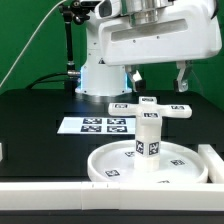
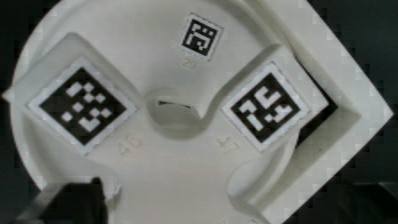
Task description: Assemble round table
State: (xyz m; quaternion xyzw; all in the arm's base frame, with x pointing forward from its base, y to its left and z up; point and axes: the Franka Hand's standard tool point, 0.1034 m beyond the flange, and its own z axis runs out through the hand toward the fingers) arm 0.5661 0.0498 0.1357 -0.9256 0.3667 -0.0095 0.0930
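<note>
The large rimmed round disc lies on the black table near the front. The short cylinder post stands upright on its middle. The cross-shaped piece sits on top of the post. My gripper hangs just above the cross piece, open and empty, with one finger on each side. The wrist view looks straight down on the cross piece and its tags. Two dark fingers show at the edge, apart from the piece.
The marker board lies flat behind the disc, toward the exterior view's left. A long white bar runs along the front edge and another white piece stands at the exterior view's right of the disc. The arm's base is behind.
</note>
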